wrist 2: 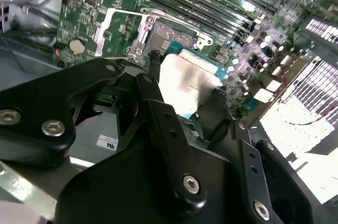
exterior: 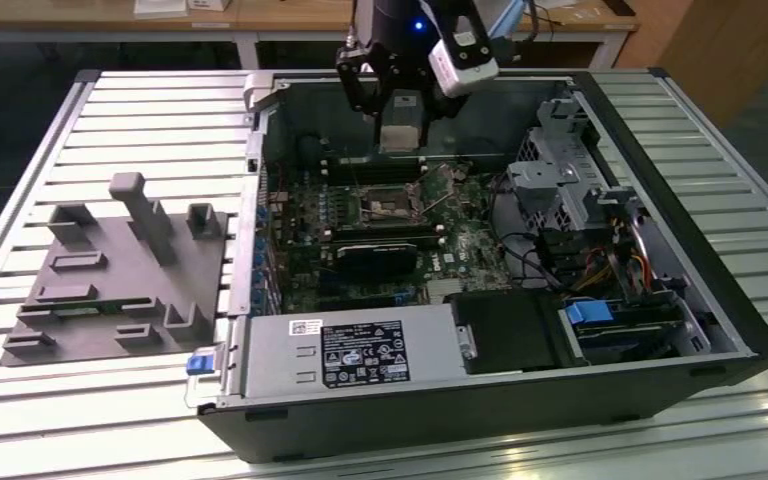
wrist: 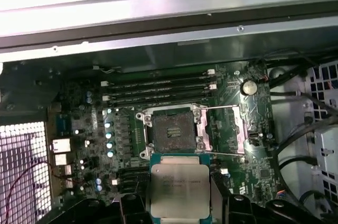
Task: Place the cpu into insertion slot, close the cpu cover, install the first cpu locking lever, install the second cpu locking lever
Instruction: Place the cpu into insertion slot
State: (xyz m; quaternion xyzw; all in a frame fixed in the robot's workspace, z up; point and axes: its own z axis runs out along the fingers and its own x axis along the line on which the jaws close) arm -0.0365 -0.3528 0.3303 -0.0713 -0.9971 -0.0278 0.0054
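Observation:
My gripper hangs over the back of the open computer case, above the motherboard. It is shut on the cpu, a flat square chip with a dull silver top, held level between the two black fingers. The insertion slot lies uncovered just beyond the chip, dark-framed with a brownish centre. The cpu cover stands swung open beside it, and two thin wire levers are raised along the cover's edges. In the second wrist view the cpu hovers close to the insertion slot.
Memory slots run along both sides of the socket, and a black heatsink block sits beyond them on one side. A power supply fills the case front, with a drive cage and cables at the exterior view's right. A grey fixture plate lies outside the case.

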